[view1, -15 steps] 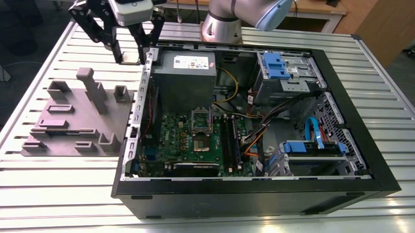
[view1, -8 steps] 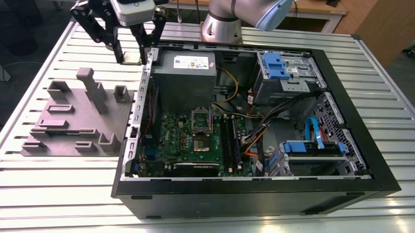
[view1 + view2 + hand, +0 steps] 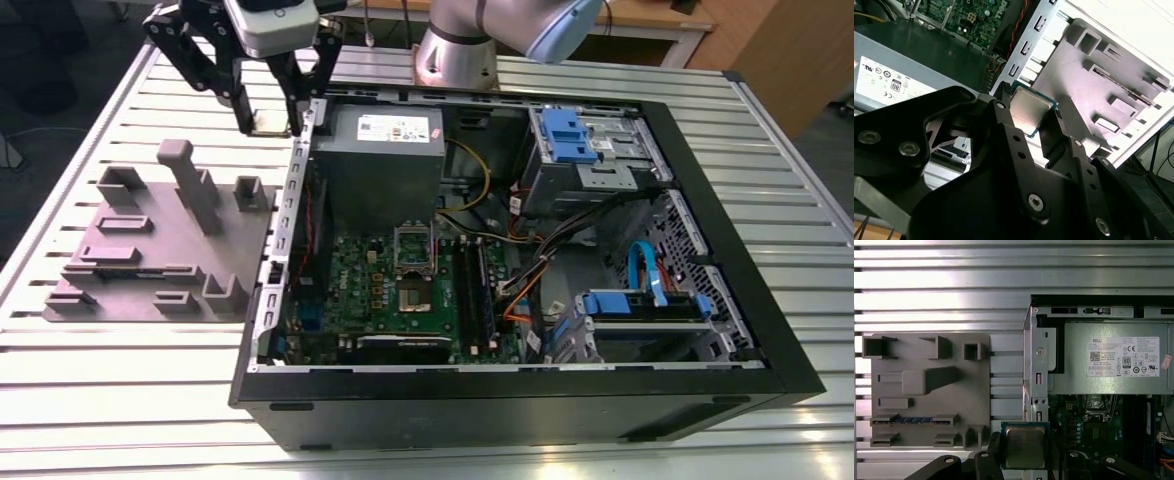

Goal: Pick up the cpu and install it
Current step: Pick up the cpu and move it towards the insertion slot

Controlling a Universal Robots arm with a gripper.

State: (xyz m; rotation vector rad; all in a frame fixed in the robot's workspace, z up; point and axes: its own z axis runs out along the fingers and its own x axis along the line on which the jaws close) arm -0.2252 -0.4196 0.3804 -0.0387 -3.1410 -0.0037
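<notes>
The end effector (image 3: 276, 118) is clamped on the cpu (image 3: 1025, 446), gripping two opposite edges and holding it in the air. It hangs over the case's (image 3: 771, 300) side wall, between the grey block (image 3: 160, 250) and the power supply (image 3: 380, 150), above the ribbed surface (image 3: 814, 200).
</notes>
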